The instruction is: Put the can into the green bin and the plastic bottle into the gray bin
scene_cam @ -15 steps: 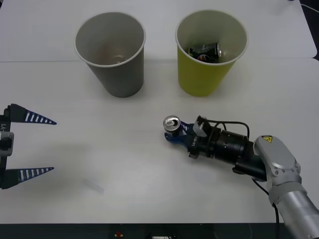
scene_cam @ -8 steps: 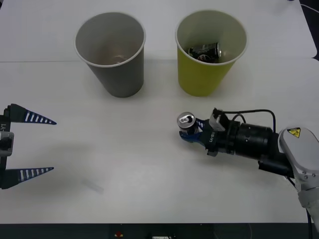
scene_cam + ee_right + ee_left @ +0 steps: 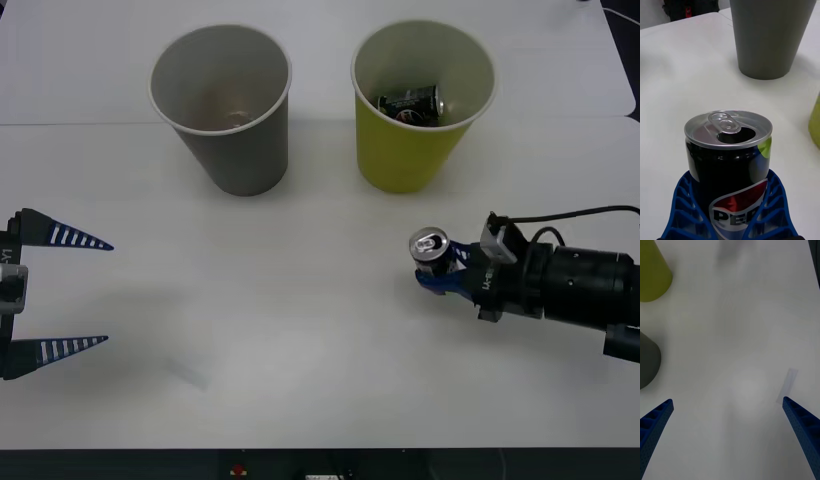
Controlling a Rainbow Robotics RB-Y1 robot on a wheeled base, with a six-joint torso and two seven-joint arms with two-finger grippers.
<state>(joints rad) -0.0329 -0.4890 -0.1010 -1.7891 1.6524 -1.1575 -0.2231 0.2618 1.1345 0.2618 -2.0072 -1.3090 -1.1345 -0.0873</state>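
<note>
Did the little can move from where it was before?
Yes. The small silver-topped can, gripped in the right tool, slid rightward, now below the yellow-green paper cup's right side.

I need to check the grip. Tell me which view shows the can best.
The right wrist view: the can stands upright and close, tab and label readable, between the right claw's blue fingers. The front view shows it small; the left wrist view shows table.

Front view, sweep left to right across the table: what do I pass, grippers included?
Left gripper, open, at the left edge → gray bin → green bin, with a black can lying inside → the can, clamped upright in the right gripper.
</note>
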